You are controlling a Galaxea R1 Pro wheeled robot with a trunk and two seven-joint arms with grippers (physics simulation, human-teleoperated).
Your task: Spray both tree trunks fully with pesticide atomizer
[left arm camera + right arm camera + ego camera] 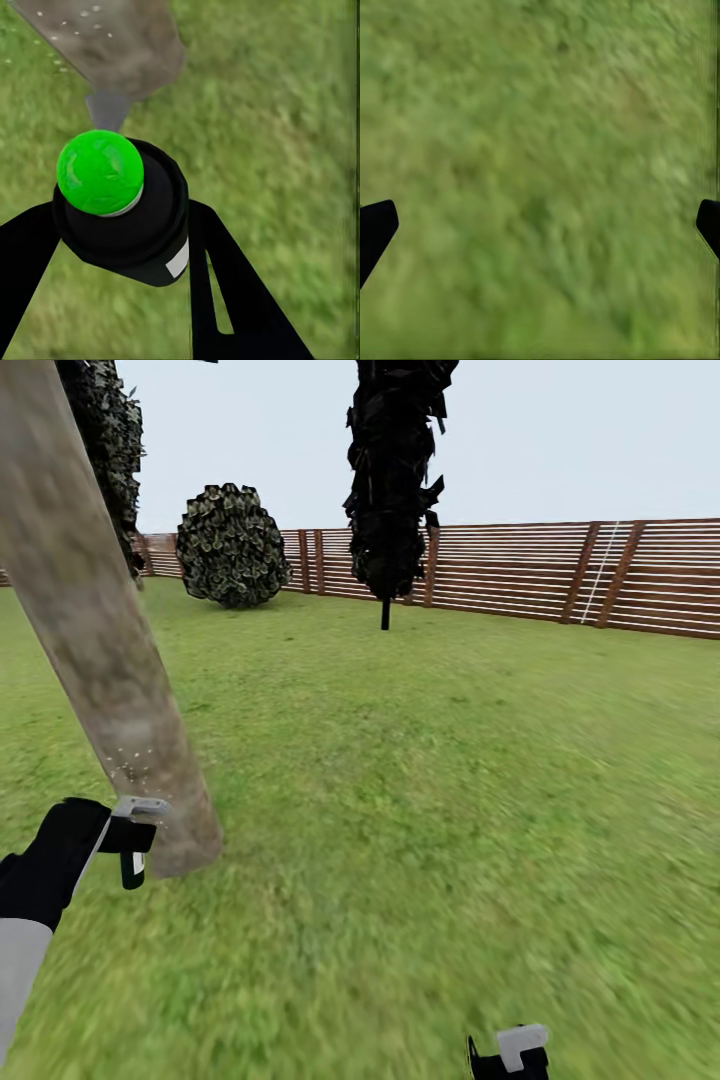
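Gripping green-topped atomizer (124,217), white label apparently blank, left tool (120,247).

A garden: grass lawn (450,780), slatted wooden fence (520,570).

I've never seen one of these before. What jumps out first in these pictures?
A thick pale tree trunk leans across the left of the head view, dotted low down with white speckles. Right beside it, the left claw grips a small dark bottle with a bright green top. Behind, a near-black tree stands before a brown slatted fence.
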